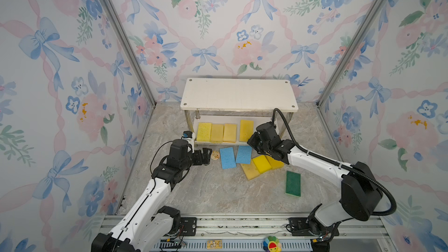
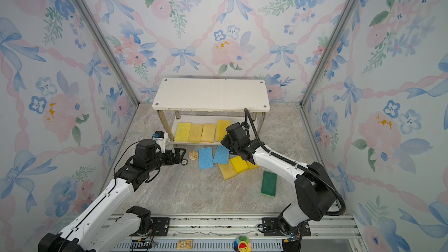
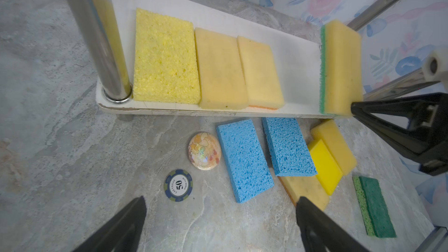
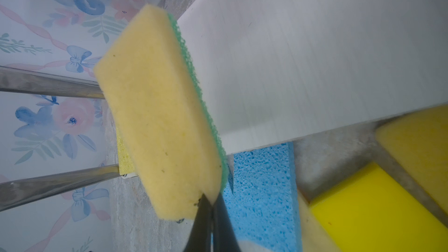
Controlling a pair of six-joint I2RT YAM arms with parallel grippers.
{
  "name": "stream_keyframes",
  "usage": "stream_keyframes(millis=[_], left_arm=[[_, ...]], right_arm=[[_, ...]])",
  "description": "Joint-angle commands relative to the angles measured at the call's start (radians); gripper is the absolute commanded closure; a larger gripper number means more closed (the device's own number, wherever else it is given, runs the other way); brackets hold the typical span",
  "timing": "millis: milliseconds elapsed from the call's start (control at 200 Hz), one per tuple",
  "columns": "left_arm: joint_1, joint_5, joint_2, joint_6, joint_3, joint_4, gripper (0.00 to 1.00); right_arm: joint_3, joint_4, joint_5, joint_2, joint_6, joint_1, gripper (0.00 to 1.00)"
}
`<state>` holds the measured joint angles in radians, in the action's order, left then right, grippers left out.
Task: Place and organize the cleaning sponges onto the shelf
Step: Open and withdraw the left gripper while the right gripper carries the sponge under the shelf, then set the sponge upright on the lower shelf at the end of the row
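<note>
Right jaws were pinching one corner of a yellow foam sponge with a green scouring face point(image 4: 157, 117), held on edge over the lower board of the white two-board shelf with shiny metal posts point(image 1: 238, 94); couldn't tell if it touched the board. At its 9 o'clock, three sponges lay flat in a row on that board: a coarse pale yellow sponge point(image 1: 204, 132), a smooth orange-yellow sponge point(image 1: 217, 133) and a second smooth orange-yellow sponge point(image 1: 229, 132). On the marbled bench point(image 1: 206, 195) at the shelf's 6 o'clock lay two light blue porous sponges point(image 1: 227, 157), with an overlapping pile of three yellow sponges point(image 1: 261, 163) at their 4 o'clock. A dark green scouring sponge point(image 1: 292, 183) lay apart at the pile's 4 o'clock. Left jaws were spread wide and empty, at 9 o'clock of a small round patterned badge point(image 1: 214, 155) and near a blue poker chip point(image 3: 178, 185).
</note>
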<state>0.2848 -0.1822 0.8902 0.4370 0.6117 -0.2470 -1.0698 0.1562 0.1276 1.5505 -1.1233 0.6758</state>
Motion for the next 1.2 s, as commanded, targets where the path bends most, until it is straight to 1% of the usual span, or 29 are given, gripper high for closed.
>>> stream_keyframes(millis=[0, 245, 265, 330, 545, 650, 710, 820, 850, 920, 985, 1050, 1195], left_arm=[[-0.006, -0.035, -0.032, -0.030, -0.019, 0.035, 0.02], [-0.006, -0.042, -0.028, -0.027, -0.021, 0.035, 0.02], [-0.006, -0.043, -0.028, -0.028, -0.023, 0.035, 0.02], [-0.006, -0.046, -0.028, -0.027, -0.021, 0.035, 0.02], [-0.006, -0.049, -0.033, -0.027, -0.023, 0.036, 0.02], [-0.006, -0.051, -0.029, -0.026, -0.024, 0.036, 0.02], [-0.006, -0.053, -0.028, -0.026, -0.024, 0.036, 0.02], [-0.006, -0.053, -0.025, -0.026, -0.024, 0.035, 0.02], [-0.006, -0.053, -0.026, -0.025, -0.025, 0.035, 0.02], [-0.006, -0.053, -0.027, -0.025, -0.026, 0.035, 0.02], [-0.007, -0.054, -0.024, -0.025, -0.025, 0.035, 0.02], [-0.007, -0.054, -0.024, -0.024, -0.025, 0.035, 0.02], [-0.006, -0.053, -0.024, -0.024, -0.025, 0.036, 0.02]], right_arm=[[-0.039, -0.033, -0.021, 0.036, 0.007, -0.027, 0.95], [-0.050, -0.063, -0.054, 0.099, 0.008, -0.045, 0.96], [-0.053, -0.067, -0.058, 0.129, 0.007, -0.046, 0.96], [-0.061, -0.078, -0.073, 0.154, 0.006, -0.044, 0.97], [-0.076, -0.076, -0.077, 0.195, 0.013, -0.042, 0.98], [-0.081, -0.076, -0.078, 0.201, 0.012, -0.042, 0.95], [-0.083, -0.076, -0.077, 0.204, 0.014, -0.042, 0.91], [-0.087, -0.076, -0.080, 0.207, 0.014, -0.044, 0.79], [-0.088, -0.076, -0.082, 0.209, 0.014, -0.044, 0.75], [-0.088, -0.075, -0.083, 0.207, 0.014, -0.044, 0.62], [-0.088, -0.074, -0.082, 0.205, 0.014, -0.044, 0.54], [-0.087, -0.073, -0.082, 0.200, 0.015, -0.043, 0.49], [-0.077, -0.070, -0.076, 0.185, 0.017, -0.042, 0.42]])
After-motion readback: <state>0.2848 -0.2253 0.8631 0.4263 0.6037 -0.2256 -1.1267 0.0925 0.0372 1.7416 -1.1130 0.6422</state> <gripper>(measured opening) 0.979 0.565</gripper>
